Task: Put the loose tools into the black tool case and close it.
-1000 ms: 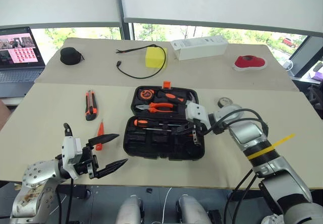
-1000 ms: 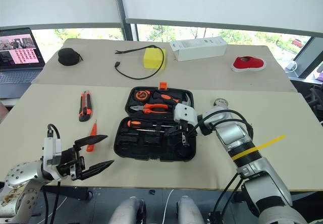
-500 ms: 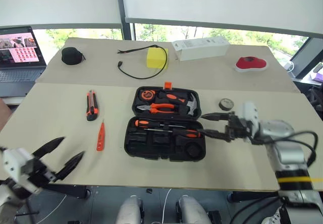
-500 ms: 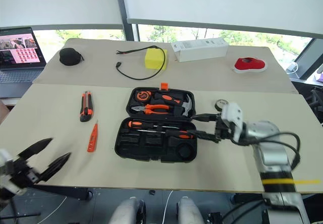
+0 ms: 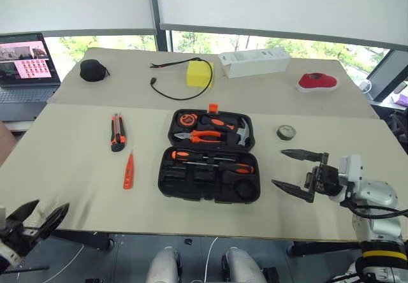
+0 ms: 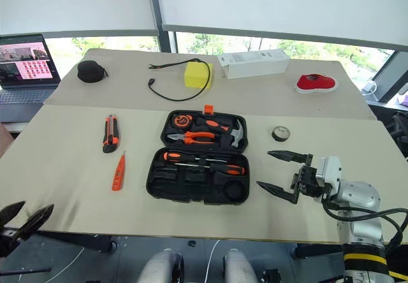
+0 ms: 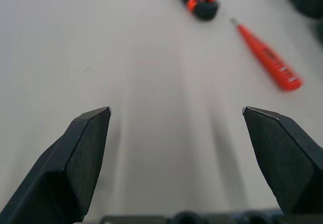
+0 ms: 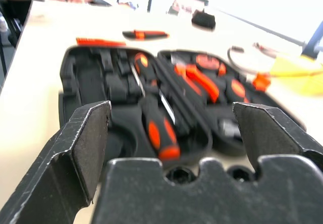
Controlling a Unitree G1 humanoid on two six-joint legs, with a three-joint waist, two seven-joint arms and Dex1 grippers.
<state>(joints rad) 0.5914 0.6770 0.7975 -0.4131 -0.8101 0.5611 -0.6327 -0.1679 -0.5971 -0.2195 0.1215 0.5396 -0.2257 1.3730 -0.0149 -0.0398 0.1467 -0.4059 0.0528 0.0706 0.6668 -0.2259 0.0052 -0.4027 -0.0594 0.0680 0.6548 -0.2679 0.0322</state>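
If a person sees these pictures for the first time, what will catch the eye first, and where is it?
The open black tool case in the middle of the near table stands out first, its slots filled with orange-handled tools. Left of it lie two loose pieces, an orange-black utility knife and a small orange tester screwdriver. To the right of the case the right claw hangs open, pointing toward it, with a small black tape roll just beyond.
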